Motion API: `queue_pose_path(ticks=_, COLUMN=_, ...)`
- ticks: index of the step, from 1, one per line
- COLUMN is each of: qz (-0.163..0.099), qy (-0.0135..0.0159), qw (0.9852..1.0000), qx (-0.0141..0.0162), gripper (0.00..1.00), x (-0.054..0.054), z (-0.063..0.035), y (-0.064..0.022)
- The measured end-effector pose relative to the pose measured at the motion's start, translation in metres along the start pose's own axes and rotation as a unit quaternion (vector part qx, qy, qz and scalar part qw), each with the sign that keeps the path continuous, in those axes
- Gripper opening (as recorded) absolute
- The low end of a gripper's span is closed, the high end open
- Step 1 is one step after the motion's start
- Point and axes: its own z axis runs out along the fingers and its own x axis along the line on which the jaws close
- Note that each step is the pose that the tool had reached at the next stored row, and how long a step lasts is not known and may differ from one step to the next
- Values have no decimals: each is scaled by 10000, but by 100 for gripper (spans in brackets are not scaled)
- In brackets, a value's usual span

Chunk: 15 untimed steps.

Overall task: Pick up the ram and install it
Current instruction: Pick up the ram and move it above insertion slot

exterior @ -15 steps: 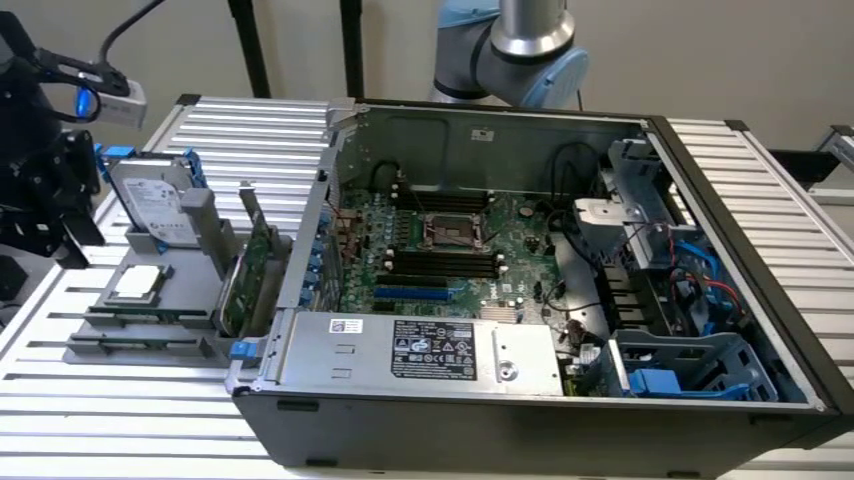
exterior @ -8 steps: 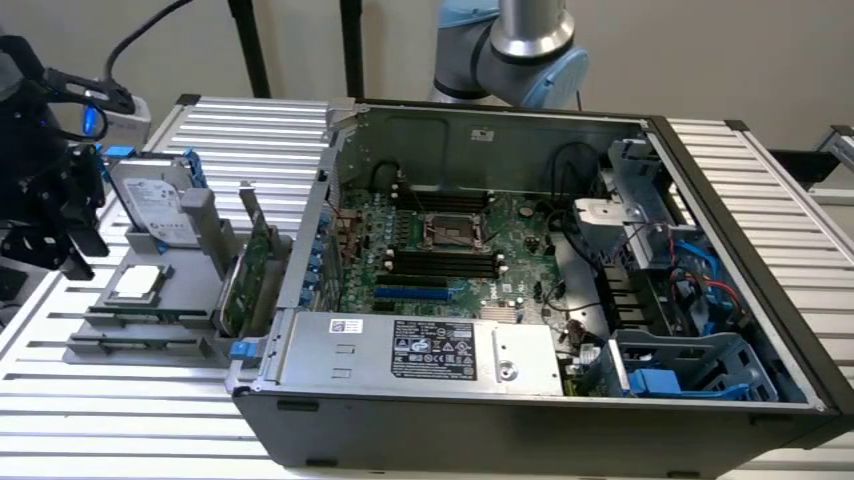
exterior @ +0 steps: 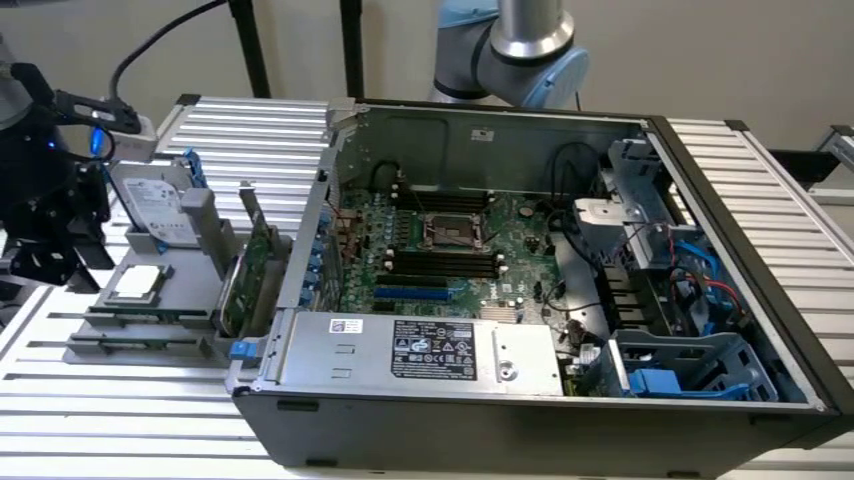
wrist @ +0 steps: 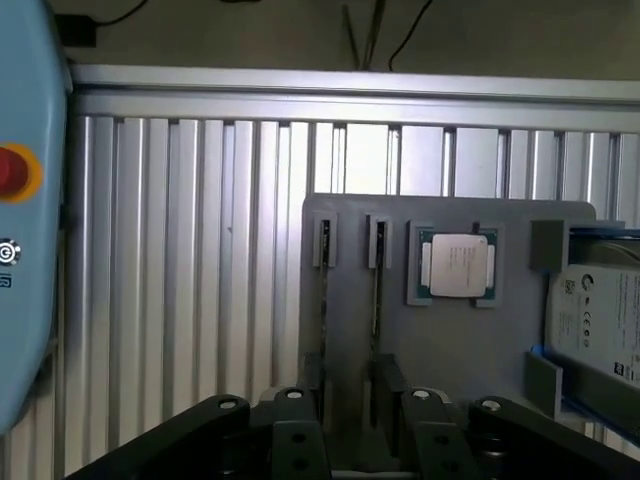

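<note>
Two ram sticks stand on edge in the slots of a grey holder: one ram stick and a second one beside it. In the exterior view the ram sits at the holder's near end, on the exterior view's left. My black gripper hovers above the holder, open, with its fingers over the ends of the two sticks and nothing held. From outside, the gripper hangs at the far left, beside the holder. The motherboard's black slots lie inside the open case.
The holder also carries a CPU, a silver hard drive and a green expansion card. The open computer case takes up the middle of the ribbed metal table. A blue pendant with a red button is close by.
</note>
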Motion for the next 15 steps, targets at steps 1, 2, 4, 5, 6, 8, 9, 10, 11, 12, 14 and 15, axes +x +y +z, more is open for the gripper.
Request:
queue_pose_path(ticks=1, qz=0, qy=-1, qw=10000, qx=0, gripper=100, x=5, z=18, y=-2)
queue_pose_path(ticks=2, qz=0, qy=-1, qw=10000, qx=0, gripper=100, x=7, z=36, y=-5)
queue_pose_path(ticks=4, qz=0, qy=-2, qw=10000, qx=0, gripper=100, x=9, z=72, y=-13)
queue_pose_path(ticks=5, qz=0, qy=-2, qw=10000, qx=0, gripper=100, x=10, z=90, y=-18)
queue_pose_path(ticks=6, qz=0, qy=-2, qw=10000, qx=0, gripper=100, x=11, z=108, y=-22)
queue_pose_path(ticks=8, qz=0, qy=-2, qw=10000, qx=0, gripper=100, x=12, z=145, y=-30)
queue_pose_path(ticks=9, qz=0, qy=-1, qw=10000, qx=0, gripper=100, x=12, z=163, y=-34)
queue_pose_path(ticks=10, qz=0, qy=-1, qw=10000, qx=0, gripper=100, x=13, z=181, y=-38)
queue_pose_path(ticks=11, qz=0, qy=-1, qw=10000, qx=0, gripper=100, x=14, z=199, y=-42)
queue_pose_path(ticks=12, qz=0, qy=-1, qw=10000, qx=0, gripper=100, x=15, z=216, y=-45)
queue_pose_path(ticks=14, qz=0, qy=-2, qw=10000, qx=0, gripper=100, x=17, z=252, y=-52)
queue_pose_path(ticks=15, qz=0, qy=-2, qw=10000, qx=0, gripper=100, x=18, z=270, y=-54)
